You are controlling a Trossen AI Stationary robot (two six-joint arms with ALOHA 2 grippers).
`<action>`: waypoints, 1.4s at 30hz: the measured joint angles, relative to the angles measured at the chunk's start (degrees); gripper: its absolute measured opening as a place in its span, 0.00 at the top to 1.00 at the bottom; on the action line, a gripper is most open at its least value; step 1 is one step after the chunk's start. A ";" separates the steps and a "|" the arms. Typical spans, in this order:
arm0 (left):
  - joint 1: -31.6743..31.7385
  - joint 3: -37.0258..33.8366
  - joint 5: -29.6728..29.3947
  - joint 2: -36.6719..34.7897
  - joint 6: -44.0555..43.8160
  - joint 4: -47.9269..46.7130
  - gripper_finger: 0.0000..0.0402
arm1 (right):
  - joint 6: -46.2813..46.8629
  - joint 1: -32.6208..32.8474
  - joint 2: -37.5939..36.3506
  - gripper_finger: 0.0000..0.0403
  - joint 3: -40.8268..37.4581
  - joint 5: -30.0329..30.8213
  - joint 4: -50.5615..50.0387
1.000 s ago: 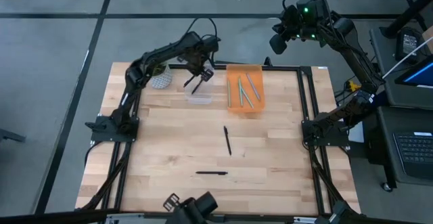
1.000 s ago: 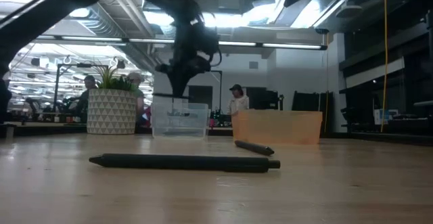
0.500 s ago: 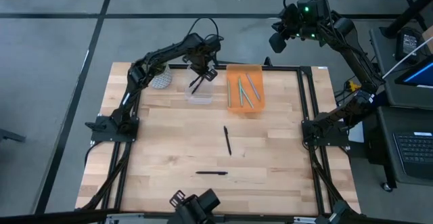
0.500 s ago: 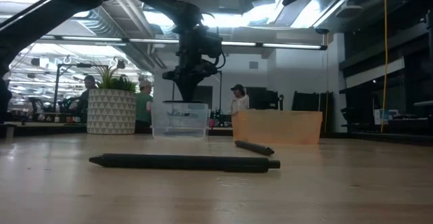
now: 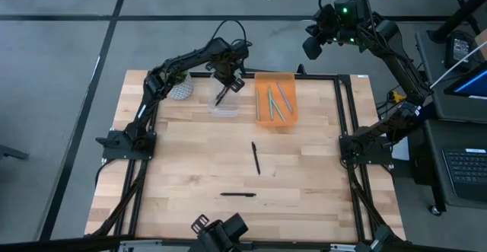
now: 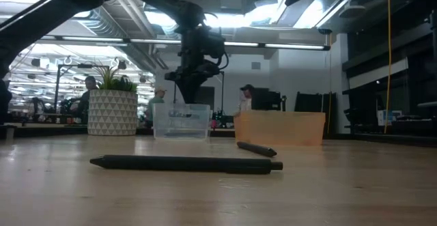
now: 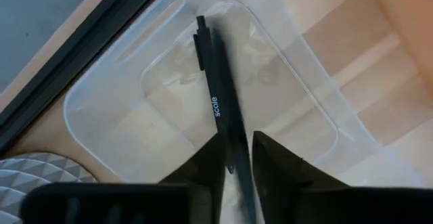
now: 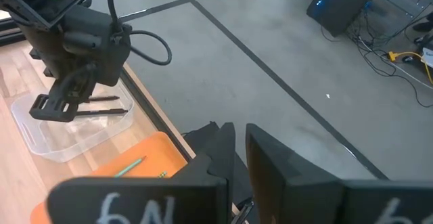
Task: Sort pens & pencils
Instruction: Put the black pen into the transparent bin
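Black pen (image 7: 220,109), slim: between the parted fingers of the left tool (image 7: 237,158), over a clear plastic bin (image 7: 101,109). Two more black pens (image 5: 256,158) lie on the butcher-block desk (image 5: 183,168). Teal-green pencils (image 5: 274,102) lie in the orange bin (image 5: 262,78). Right tool (image 8: 239,143), fingers nearly together, empty, raised beyond the desk's far edge.

Pale wooden table (image 5: 190,161), two black pens (image 5: 256,158), clear bin (image 5: 224,106), orange bin (image 5: 275,101), patterned planter (image 5: 179,91)
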 joint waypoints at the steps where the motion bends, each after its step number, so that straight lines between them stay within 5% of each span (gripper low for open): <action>1: -0.04 0.00 -0.13 0.00 -0.02 -0.01 0.81 | -0.04 -0.02 0.00 0.90 0.00 0.00 0.00; 19: -2.93 2.85 0.35 -0.79 -1.60 -6.94 0.77 | -0.35 -0.63 0.00 0.90 0.00 1.76 -0.07; 29: -14.63 17.42 -4.72 -0.96 -6.86 -11.19 0.79 | -0.39 -4.28 0.00 0.90 0.00 1.90 -0.08; 42: -31.62 16.28 -6.74 -0.96 -23.22 -12.46 0.79 | -0.63 -8.42 0.00 0.90 0.00 0.65 -1.62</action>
